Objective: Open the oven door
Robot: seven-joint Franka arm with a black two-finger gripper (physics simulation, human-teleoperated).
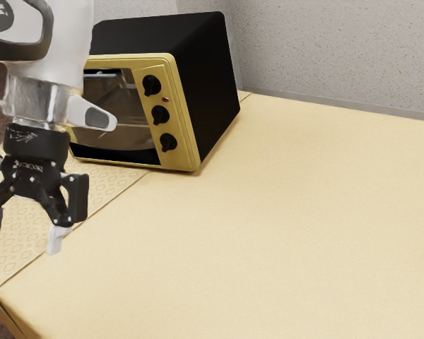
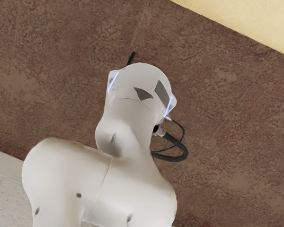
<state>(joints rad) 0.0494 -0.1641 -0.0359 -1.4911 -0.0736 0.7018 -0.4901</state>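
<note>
In the exterior view, my gripper (image 1: 25,227) hangs over the left part of the table, its two fingers spread wide with nothing between them. The oven (image 1: 215,85) stands behind it and toward the exterior view's right, with black sides and a yellow front frame. Three black knobs (image 1: 160,115) line the front beside the glass door (image 1: 124,116). A pale bar runs near the top of the door. My arm hides the door's left part, and how far the door stands from the frame is hard to tell.
A cream cloth covers the table (image 1: 254,226), with a patterned strip along the exterior view's left. A speckled wall (image 1: 332,53) rises behind. The wrist view has the arm's white base (image 2: 132,127) with black cables (image 2: 180,149), brown floor (image 2: 236,127) and a table corner (image 2: 255,21).
</note>
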